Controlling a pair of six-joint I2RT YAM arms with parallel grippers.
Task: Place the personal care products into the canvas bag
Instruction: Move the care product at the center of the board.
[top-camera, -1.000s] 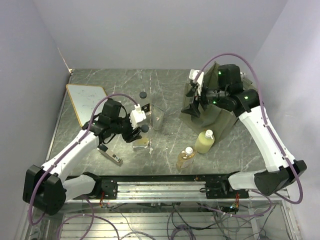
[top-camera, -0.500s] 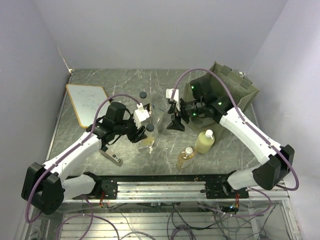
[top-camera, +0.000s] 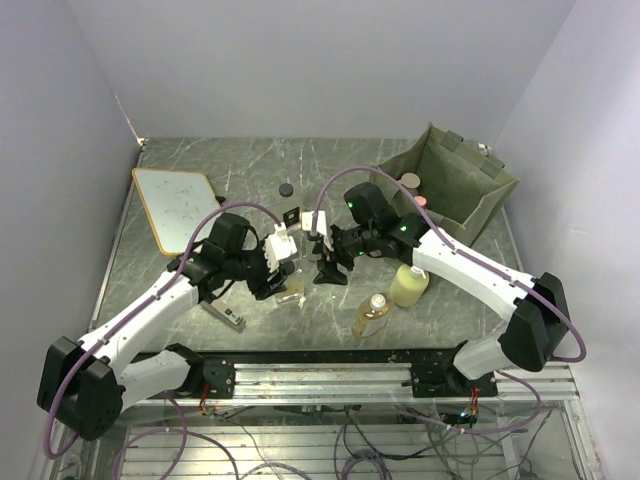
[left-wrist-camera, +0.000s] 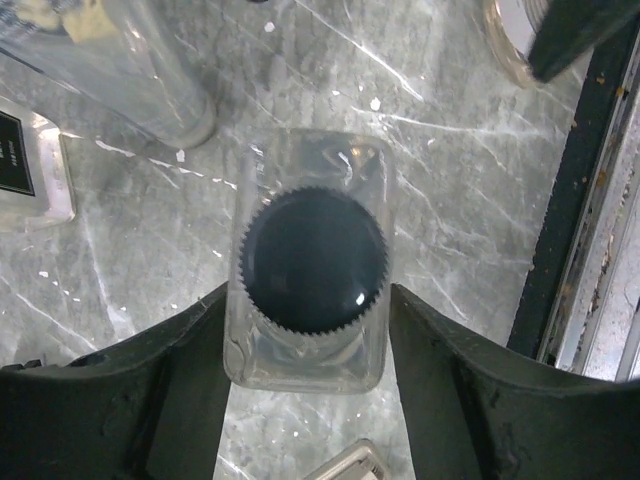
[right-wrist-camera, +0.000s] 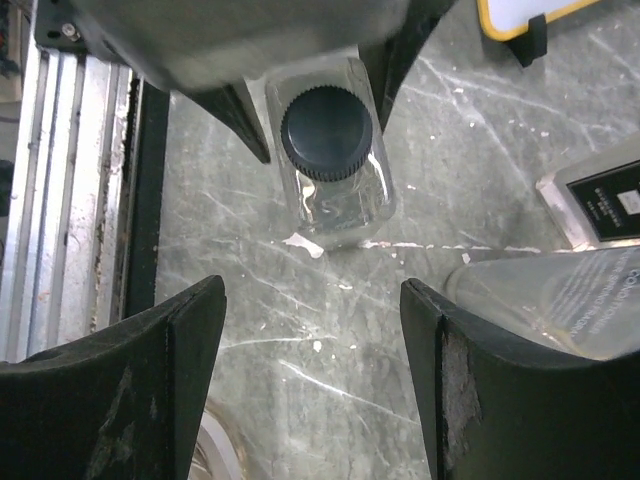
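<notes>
Grey marble counter (top-camera: 250, 165) bearing clear square black-capped bottle (left-wrist-camera: 312, 262); left gripper (left-wrist-camera: 306, 295) jaws flanking it, clench unclear; right gripper (right-wrist-camera: 312, 290) jaws hanging released. Seeming light, rigid, slick: favouring flat sides.

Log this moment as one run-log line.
left gripper: astride upright clear bottle, grip unclear | right gripper: open, empty, facing it | canvas bag: upright, mouth open

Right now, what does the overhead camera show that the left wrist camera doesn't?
Only overhead: the canvas bag and the white board with its yellow edge. Only the left wrist: the black cap with its ribbed rim seen straight down, and how narrowly the fingers flank the clear bottle. Both: that bottle, the grey table, and the left tool around it.
</notes>
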